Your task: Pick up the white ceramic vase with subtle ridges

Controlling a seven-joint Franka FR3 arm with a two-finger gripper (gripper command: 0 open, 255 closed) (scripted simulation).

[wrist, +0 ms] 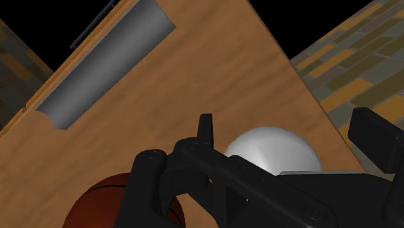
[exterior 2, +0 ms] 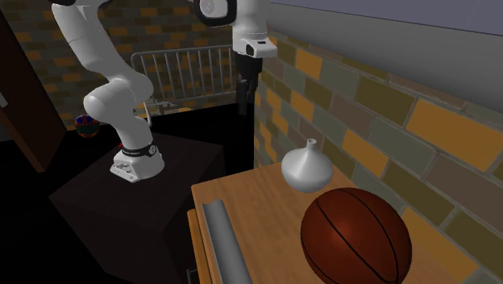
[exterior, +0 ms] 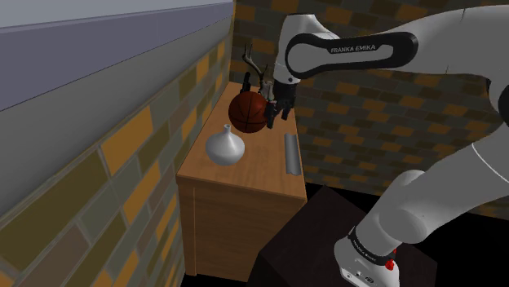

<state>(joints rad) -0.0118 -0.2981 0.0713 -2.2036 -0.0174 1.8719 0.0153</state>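
Note:
The vase (exterior: 225, 147) is pale grey-white, with a wide round belly and a narrow neck. It stands upright on the wooden cabinet top (exterior: 261, 167), close to the brick wall. In the second exterior view the vase (exterior 2: 305, 168) sits just beyond a basketball. My black gripper (exterior: 277, 112) hangs well above the cabinet, with air between it and everything below. In the wrist view my gripper (wrist: 291, 137) is open, its fingers (wrist: 206, 129) spread wide, and the vase's rounded body (wrist: 272, 152) lies far beneath them.
A brown basketball (exterior: 250, 112) rests on the cabinet beside the vase, with a dark branched ornament (exterior: 253, 67) behind it. A grey half-round trough (exterior: 291, 153) lies along the edge away from the wall. The brick wall (exterior: 122, 155) borders the cabinet. A metal railing (exterior 2: 173, 77) stands far off.

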